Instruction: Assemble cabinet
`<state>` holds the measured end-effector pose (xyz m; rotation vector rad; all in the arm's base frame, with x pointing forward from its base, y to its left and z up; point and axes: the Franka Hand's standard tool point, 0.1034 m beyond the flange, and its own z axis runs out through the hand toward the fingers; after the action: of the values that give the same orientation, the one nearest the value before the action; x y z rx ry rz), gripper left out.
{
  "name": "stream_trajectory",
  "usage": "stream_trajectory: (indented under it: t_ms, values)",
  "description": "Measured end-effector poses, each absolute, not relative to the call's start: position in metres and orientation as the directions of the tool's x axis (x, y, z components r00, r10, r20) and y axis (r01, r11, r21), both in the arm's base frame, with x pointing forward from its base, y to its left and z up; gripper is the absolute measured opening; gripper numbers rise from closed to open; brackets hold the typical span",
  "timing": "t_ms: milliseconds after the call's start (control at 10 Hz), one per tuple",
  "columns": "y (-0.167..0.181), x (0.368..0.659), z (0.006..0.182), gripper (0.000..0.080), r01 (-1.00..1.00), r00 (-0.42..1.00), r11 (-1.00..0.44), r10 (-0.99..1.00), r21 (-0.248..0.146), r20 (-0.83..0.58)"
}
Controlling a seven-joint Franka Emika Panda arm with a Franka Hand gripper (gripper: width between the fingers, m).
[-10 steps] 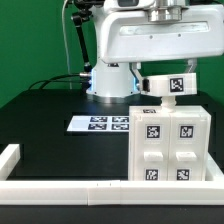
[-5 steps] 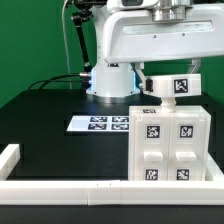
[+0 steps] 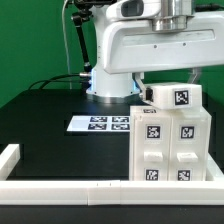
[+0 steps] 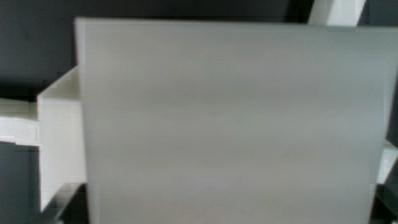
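Note:
The cabinet (image 3: 170,150) is a large white box at the exterior view's right front, with several tagged drawer-like blocks on its face. A smaller white tagged block (image 3: 172,98) sits level right at its top edge, under the arm's white body (image 3: 160,45). In the wrist view this block's flat white face (image 4: 222,110) fills nearly the whole picture. My gripper (image 4: 217,208) is shut on it. Only dark finger edges (image 4: 61,205) show at the sides. In the exterior view one dark finger shows at the block's left end and the other is hidden behind the block.
The marker board (image 3: 100,123) lies on the black table left of the cabinet. White border rails run along the front (image 3: 60,188) and the left corner (image 3: 9,155). The robot base (image 3: 108,82) and cables stand behind.
The tagged block was higher. It has come down and to the exterior view's right with the arm, and now sits level at the cabinet's top.

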<state>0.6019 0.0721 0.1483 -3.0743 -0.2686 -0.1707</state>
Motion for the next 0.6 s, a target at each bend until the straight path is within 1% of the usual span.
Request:
stream_trajectory:
  t_ms: [200, 500, 600]
  values:
    - [0.0744, 0.6058, 0.1487, 0.0563, 0.178, 0.971, -0.983, 0.169, -0.036, 0.169]
    - [0.0748, 0.6063, 0.1487, 0.0563, 0.179, 0.969, -0.983, 0.17, -0.035, 0.181]
    - [0.0748, 0.6062, 0.1484, 0.0662, 0.179, 0.969, -0.983, 0.17, -0.035, 0.181]
